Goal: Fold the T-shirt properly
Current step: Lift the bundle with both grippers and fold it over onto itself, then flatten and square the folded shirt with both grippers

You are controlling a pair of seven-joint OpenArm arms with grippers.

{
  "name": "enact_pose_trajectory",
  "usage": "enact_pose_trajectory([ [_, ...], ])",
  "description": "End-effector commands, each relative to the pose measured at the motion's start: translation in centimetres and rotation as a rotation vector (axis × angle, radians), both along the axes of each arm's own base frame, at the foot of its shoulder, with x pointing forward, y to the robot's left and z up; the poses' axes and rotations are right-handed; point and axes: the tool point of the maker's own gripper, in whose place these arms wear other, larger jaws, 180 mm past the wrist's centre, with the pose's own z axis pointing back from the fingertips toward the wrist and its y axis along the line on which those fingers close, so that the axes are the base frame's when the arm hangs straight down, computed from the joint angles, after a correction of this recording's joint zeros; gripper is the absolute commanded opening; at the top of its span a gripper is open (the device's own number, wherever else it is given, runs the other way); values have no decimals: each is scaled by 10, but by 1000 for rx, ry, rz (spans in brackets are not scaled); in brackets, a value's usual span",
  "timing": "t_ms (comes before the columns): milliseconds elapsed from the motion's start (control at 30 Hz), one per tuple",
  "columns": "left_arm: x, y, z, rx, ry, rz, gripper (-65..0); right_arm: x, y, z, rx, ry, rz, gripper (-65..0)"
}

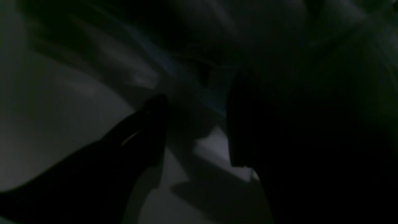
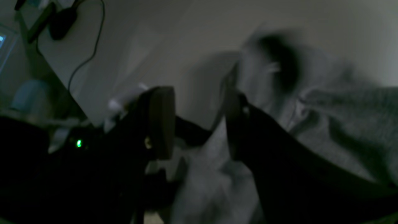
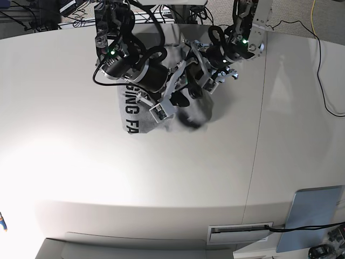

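Observation:
The grey T-shirt (image 3: 144, 123) lies bunched at the back middle of the white table (image 3: 108, 178), with black capital lettering (image 3: 131, 110) showing along its left edge. Both arms hang over it. My right gripper (image 3: 168, 105) is on the left in the base view. In the right wrist view it (image 2: 196, 124) is open, jaws apart, just above blurred grey fabric (image 2: 342, 105). My left gripper (image 3: 192, 89) is over the shirt's right half. The left wrist view is very dark: its (image 1: 196, 130) jaws stand apart, with shirt folds (image 1: 130, 71) beyond and bare table between.
A pale blue flat panel (image 3: 315, 216) lies at the front right corner. A yellow and black cable (image 3: 322, 65) runs along the table's right side. A slot (image 3: 240, 233) sits in the front edge. Wires and equipment (image 3: 70, 11) crowd the back.

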Motion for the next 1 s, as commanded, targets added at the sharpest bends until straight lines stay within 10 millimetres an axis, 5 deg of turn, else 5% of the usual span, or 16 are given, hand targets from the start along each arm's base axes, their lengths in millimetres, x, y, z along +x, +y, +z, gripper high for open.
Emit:
enact_pose_trajectory([
  [0, 5, 10, 2, 22, -9, 22, -334, 5, 2, 17, 34, -52, -6, -388],
  [233, 27, 65, 13, 83, -40, 167, -335, 32, -61, 19, -70, -107, -194, -390],
  [333, 36, 77, 35, 51, -85, 207, -425, 42, -101, 14, -140, -120, -295, -392],
  [467, 21, 26, 78, -204, -117, -1, -638, 57, -151, 5, -280, -159, -383, -509],
  [567, 1, -10, 95, -352, -83, -127, -650, 72, -171, -7, -352, -152, -395, -594],
  [800, -41, -71, 79, -318, 2, -319, -650, 127, -188, -31, -371, -92, -425, -636],
  [967, -45, -67, 40, -139, 45, -294, -650, 151, -192, -57, -380, 3, -402, -636],
])
